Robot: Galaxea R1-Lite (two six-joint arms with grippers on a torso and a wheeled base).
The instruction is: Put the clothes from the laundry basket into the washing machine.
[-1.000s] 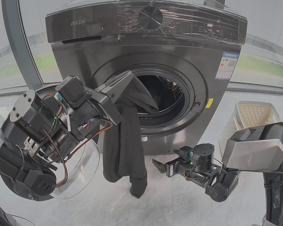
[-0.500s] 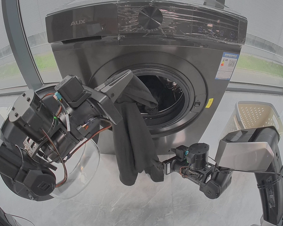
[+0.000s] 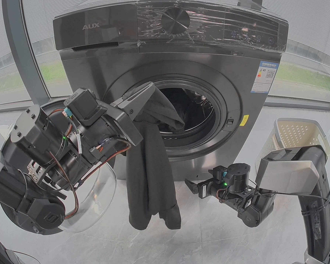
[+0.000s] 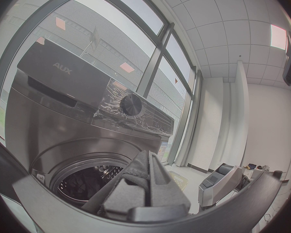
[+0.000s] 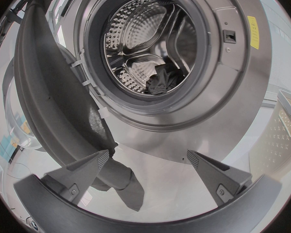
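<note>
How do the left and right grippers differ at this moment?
The left gripper has its jaws shut on a dark grey garment; the right gripper has its jaws open and holds nothing. The left gripper is raised at the rim of the washing machine's door opening; the right gripper sits low, near the floor, beside the garment's hanging end. Both are in front of the washing machine.

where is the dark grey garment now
Head view, left of centre: the dark grey cloth garment hangs from the left gripper at the open mouth of the grey metal washing machine.
</note>
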